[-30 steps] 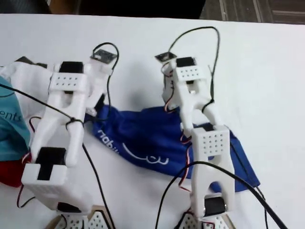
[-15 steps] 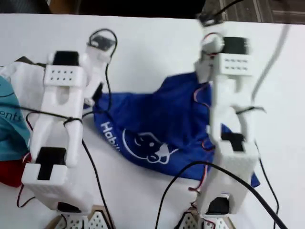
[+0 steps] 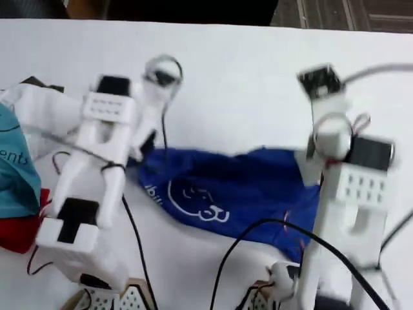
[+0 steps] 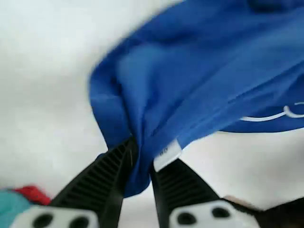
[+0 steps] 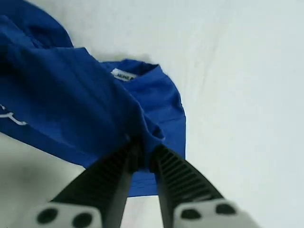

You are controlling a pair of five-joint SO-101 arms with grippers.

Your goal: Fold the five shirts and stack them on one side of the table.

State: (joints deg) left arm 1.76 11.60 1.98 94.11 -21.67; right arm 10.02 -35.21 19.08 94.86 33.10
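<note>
Two tools were clamped on the blue shirt (image 3: 239, 187). The left tool (image 4: 141, 147) pinched a bunched edge right beside a small white tag (image 4: 167, 153). The right tool (image 5: 142, 149) pinched a fold at the opposite end, near the neck label (image 5: 124, 75). The shirt lay stretched between the arms mid-worktop (image 3: 226, 64), creased and not yet folded.

The step looked like spreading it flat before the first fold. To do it well:
- Keep both pinches at matching height and pull apart evenly, so the cloth tensions without skewing.
- Both grips were on bunched cloth, not clean corners. Expect uneven edges, so a re-grip at the corners is probably worth it.
- Lower it flat before releasing.
- Keep clear of the heap on the left arm's side: teal shirt (image 3: 13, 174), red shirt (image 3: 16, 229), white shirt (image 3: 45, 113), all unfolded.

Writing:
- The blue shirt carried white print (image 3: 193, 200), a line drawing with lettering beside it, partly lost in a fold.
- The teal shirt had white lettering (image 3: 14, 157), cut off at the edge.
- The marks on the tag and neck label were too small to read.
</note>
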